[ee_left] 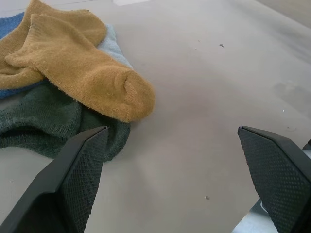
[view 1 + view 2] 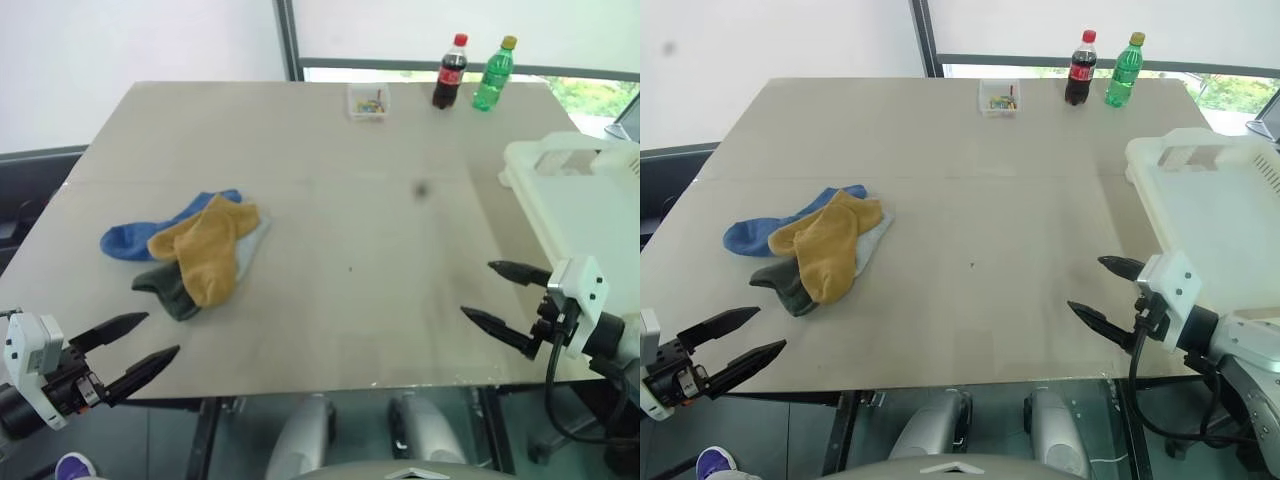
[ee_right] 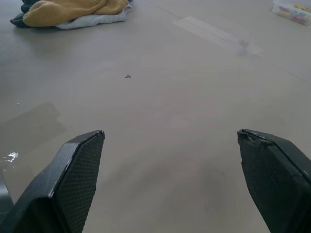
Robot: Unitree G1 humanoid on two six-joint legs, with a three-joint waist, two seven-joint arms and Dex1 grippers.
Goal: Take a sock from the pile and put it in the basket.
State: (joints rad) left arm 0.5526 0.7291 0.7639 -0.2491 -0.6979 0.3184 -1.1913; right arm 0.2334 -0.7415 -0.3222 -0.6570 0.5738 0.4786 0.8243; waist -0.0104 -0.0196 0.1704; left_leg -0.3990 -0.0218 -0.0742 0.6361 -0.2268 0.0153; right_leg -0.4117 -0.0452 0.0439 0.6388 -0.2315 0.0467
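1. I am only starting: no sock is picked up yet. The pile of socks [image 2: 190, 255] is lying on the table [image 2: 350, 200], at about nine o'clock from the table's middle in my head view.
2. My left gripper [image 2: 140, 360] is hanging at the near table edge, at about six o'clock from the pile and close to it. Its two black fingers are standing wide apart, with nothing between them.
3. My right gripper [image 2: 505, 300] is waiting near the table's right edge, at about four o'clock from the middle. Its fingers are wide apart too, and holding nothing.
4. The white basket [image 2: 590, 200] is sitting at three o'clock, at the table's right side, well apart from the pile.
5. I think my left gripper needs to reach for the mustard-yellow sock [image 1: 77, 73] on top and close on it.
6. My left wrist view is showing the dark green sock [image 1: 48, 121] tucked under the yellow one.
7. My head view is showing far things: a small clear box [image 2: 368, 103], a cola bottle [image 2: 450, 72] and a green bottle [image 2: 493, 74] at about one o'clock.
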